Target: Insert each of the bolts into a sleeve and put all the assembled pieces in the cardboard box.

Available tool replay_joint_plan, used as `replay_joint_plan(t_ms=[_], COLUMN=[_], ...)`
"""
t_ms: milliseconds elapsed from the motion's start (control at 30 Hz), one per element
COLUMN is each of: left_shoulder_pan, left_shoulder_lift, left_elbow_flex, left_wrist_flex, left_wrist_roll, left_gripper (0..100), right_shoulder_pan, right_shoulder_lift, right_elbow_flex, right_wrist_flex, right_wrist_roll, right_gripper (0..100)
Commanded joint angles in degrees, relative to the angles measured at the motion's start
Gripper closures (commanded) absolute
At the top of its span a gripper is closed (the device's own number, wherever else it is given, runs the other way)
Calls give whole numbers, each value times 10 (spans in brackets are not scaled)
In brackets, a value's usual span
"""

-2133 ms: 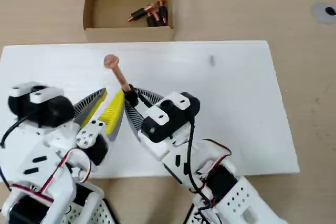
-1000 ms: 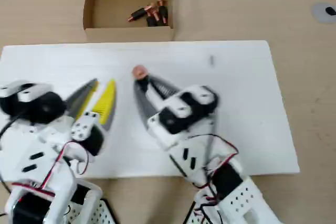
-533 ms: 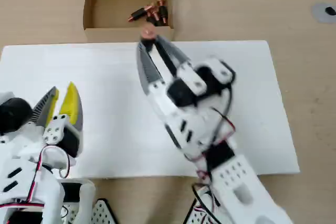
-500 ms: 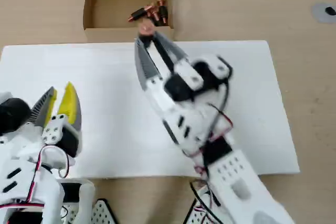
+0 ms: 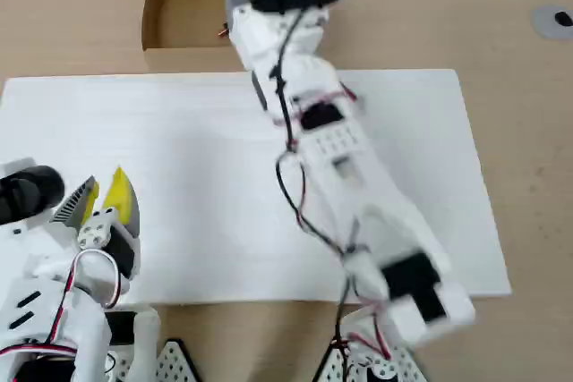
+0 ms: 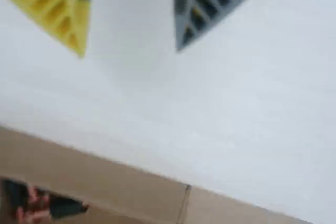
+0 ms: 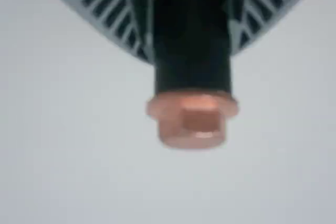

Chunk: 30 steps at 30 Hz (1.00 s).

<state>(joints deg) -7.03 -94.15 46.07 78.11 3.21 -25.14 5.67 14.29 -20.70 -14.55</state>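
Copper bolt head (image 7: pixel 191 121) pokes out of the black sleeve (image 7: pixel 191 77), so we count this piece as assembled. Right gripper (image 7: pixel 191 51) is clamped on the sleeve, grey fingers pressed on both sides, bolt head clear of them. We think gripping the sleeve keeps the bolt from being squeezed out. In the high view that arm stretches over the cardboard box (image 5: pixel 192 58), wrist above its right half, so the piece hangs over the opening, not yet released. Dark and copper pieces (image 6: pixel 37 208) already lie inside the box, as far as we can tell. Left gripper (image 6: pixel 130 48) sits well back from the box over the white board (image 5: pixel 179 149), yellow and grey fingers spread wide, holding nothing. We read that as parked out of the way. Next step, as we judge it: open the right jaws and drop the piece in. Risk: it clips the box wall if the release is off-centre.
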Motion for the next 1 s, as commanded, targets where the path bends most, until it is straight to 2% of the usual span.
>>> replay_joint_plan(t_ms=[0,200,367,467,633,867,967], left_shoulder_pan=[-7,-8,-8,-8,-4,-6,-5], left_shoulder_lift=[1,0,0,0,0,0,0], left_elbow_flex=[13,62,81,91,92,93,92], left_wrist_flex=[4,3,3,4,4,6,6], left_wrist_roll=[-45,-105,-114,-114,-113,-113,-113], left_gripper=[876,876,876,876,876,876,876], right_shoulder_pan=[22,31,32,30,22,26,25], right_shoulder_lift=[116,333,509,589,703,800,818], right_elbow_flex=[-159,-361,-554,-684,-873,-1033,-1066], right_wrist_flex=[-16,49,95,149,235,317,350], right_wrist_roll=[-4,18,67,70,105,131,129], right_gripper=[988,988,988,988,986,981,906])
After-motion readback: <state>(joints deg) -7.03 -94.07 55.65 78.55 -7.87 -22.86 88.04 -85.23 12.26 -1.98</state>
